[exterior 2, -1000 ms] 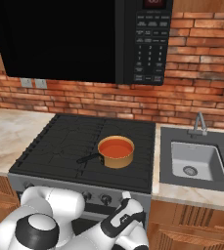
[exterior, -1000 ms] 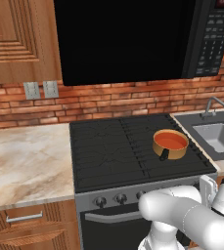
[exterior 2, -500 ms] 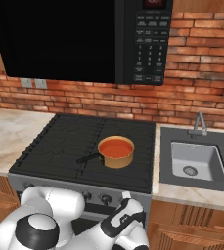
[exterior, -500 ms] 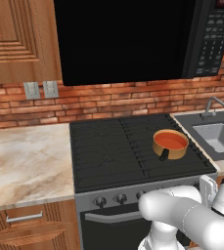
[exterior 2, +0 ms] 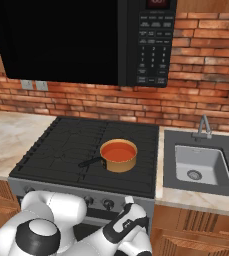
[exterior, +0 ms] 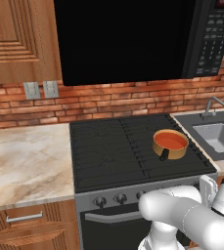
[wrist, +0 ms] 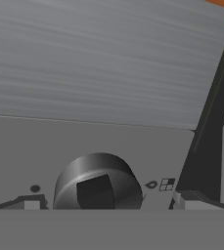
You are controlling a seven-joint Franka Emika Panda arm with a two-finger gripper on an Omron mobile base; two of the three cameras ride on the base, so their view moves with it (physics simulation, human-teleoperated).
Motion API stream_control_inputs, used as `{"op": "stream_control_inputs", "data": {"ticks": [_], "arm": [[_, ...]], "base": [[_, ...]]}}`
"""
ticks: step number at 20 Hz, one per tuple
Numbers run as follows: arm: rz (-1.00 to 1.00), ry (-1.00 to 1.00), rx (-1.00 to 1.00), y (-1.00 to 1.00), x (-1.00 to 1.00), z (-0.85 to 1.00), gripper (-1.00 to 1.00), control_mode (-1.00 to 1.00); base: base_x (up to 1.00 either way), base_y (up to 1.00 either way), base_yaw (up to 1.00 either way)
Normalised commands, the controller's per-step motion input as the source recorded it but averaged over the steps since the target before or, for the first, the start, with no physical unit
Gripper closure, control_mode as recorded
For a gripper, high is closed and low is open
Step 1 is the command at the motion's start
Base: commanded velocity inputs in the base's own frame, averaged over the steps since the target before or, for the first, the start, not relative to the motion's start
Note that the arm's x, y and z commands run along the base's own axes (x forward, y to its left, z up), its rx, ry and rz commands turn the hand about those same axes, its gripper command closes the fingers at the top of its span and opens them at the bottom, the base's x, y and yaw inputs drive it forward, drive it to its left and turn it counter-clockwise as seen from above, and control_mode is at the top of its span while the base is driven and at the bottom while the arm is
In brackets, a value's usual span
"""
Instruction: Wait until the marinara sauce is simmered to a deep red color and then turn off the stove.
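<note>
Nothing is seen changed since earlier: the sauce [exterior 2: 118,151] is orange-red, and the empty, parted end effector [wrist: 106,202] is held before a knob [wrist: 98,182].

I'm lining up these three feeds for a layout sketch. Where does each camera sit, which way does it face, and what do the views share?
Left base view: behind the arm on its left, looking forward and down at the stove; white arm at lower right.
Right base view: behind on its right, same stove, sink beside it; arm at lower left.
Hand view: on the hand, close to a knob on the steel front panel; gripper at the bottom.
Both base views share the marinara sauce in its saucepan.
</note>
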Motion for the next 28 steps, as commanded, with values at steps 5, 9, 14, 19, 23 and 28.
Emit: {"op": "stream_control_inputs", "data": {"ticks": [5, 9, 14, 19, 23, 28], "arm": [[0.0, 0.0, 0.0, 0.0, 0.0, 0.0, -1.0, -1.0], [0.0, 0.0, 0.0, 0.0, 0.0, 0.0, -1.0, -1.0], [0.0, 0.0, 0.0, 0.0, 0.0, 0.0, -1.0, -1.0], [0.0, 0.0, 0.0, 0.0, 0.0, 0.0, -1.0, -1.0], [0.0, 0.0, 0.0, 0.0, 0.0, 0.0, -1.0, -1.0], [0.0, 0.0, 0.0, 0.0, 0.0, 0.0, -1.0, -1.0]], "base": [[0.0, 0.0, 0.0], [0.0, 0.0, 0.0], [0.0, 0.0, 0.0], [0.0, 0.0, 0.0], [0.0, 0.0, 0.0], [0.0, 0.0, 0.0]]}}
